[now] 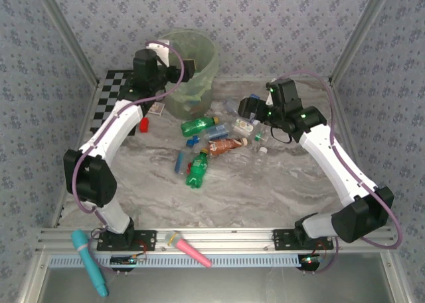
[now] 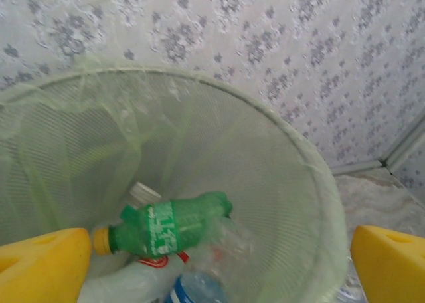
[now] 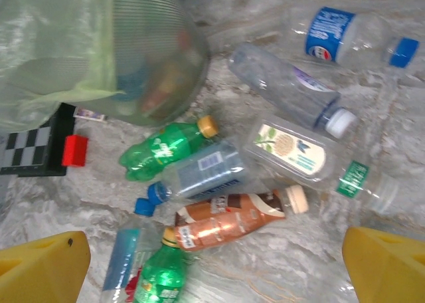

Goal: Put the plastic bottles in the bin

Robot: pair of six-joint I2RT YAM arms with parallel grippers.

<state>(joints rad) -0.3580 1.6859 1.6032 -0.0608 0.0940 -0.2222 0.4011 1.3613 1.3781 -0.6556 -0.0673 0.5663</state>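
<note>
Hovering with jaws wide apart and empty, the right gripper [image 3: 214, 268] is the nearer arm to the plastic bottles [image 3: 207, 165] strewn just beside the bin [image 3: 153, 57]; a clear bottle [image 3: 226, 218] with a beige label lies closest beneath it, long axis running finger to finger, so a wrist turn seems needed. The left gripper [image 2: 219, 266] hangs open above the bin's mouth.
</note>
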